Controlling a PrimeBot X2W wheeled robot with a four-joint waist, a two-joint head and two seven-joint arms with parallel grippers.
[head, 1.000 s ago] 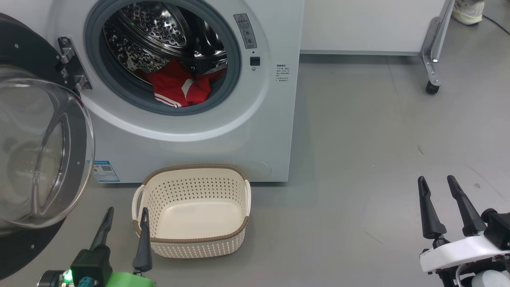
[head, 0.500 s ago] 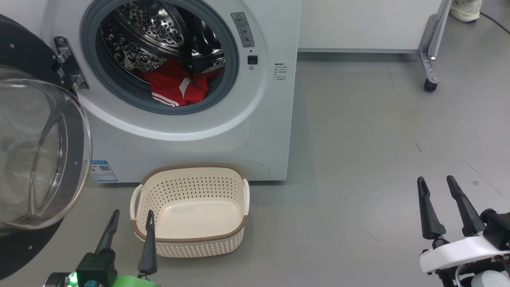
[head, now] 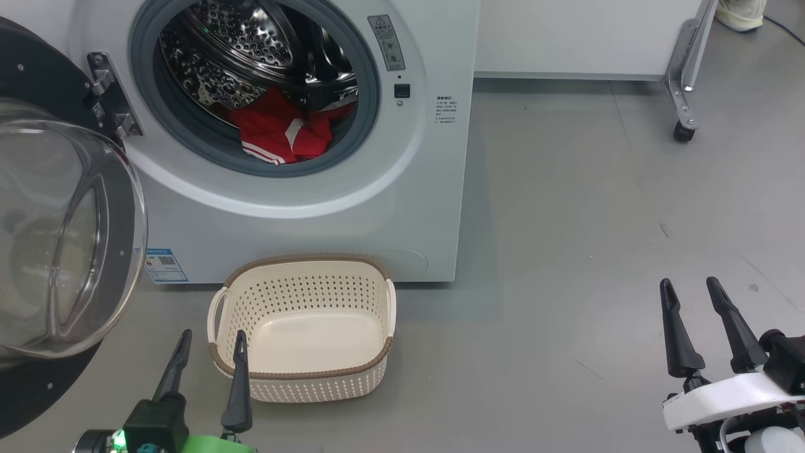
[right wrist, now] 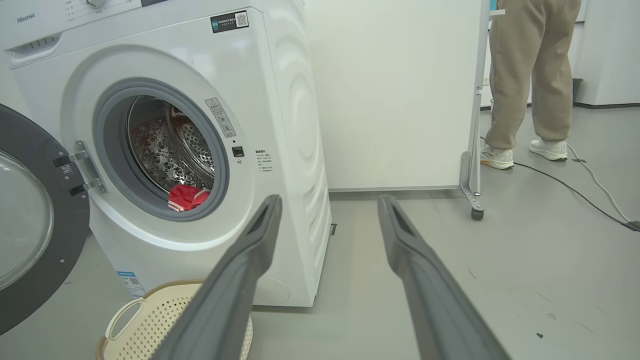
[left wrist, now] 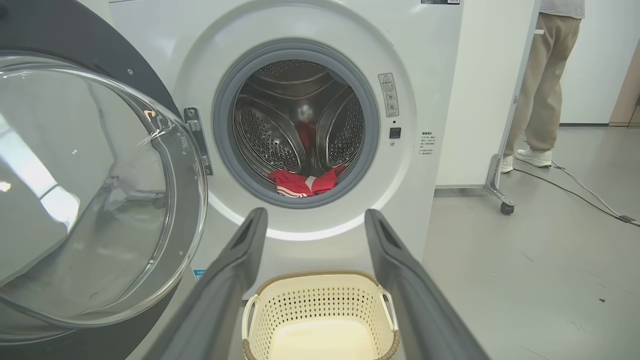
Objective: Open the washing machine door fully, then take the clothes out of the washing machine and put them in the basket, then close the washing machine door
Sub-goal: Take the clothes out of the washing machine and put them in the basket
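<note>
Both grippers are seen held open, each with two long, dark, tapering fingers spread apart. In the head view the left gripper (head: 212,335) is placed low at the left, just beside the near left corner of the basket (head: 302,259); whether that corner is touched cannot be told. The right gripper (head: 688,283) is held well apart at the lower right, over smooth grey floor (head: 566,220).

One washing machine (head: 302,226), white and boxy, is shown with its round opening ringed by a grey rubber gasket (head: 188,138). A perforated, shiny steel drum (head: 239,38) is seen inside, and one red garment with white stripes (head: 277,132) is bunched at its front lip. One blue sticker (head: 165,265) is fixed low on the front.

One washing machine door (head: 63,233) is swung wide on its metal hinge (head: 110,94) to the left of the opening, its clear glass bowl bulging from a glossy black rim.

One cream basket is set upright on the floor just before the machine, below the opening. Its sides are perforated, its rim is brown and woven-looking, and two handles are counted. Its long axis is laid parallel to the machine's front.

A person's legs in beige trousers (right wrist: 530,75) are seen beyond a white wheeled panel (right wrist: 395,95).
</note>
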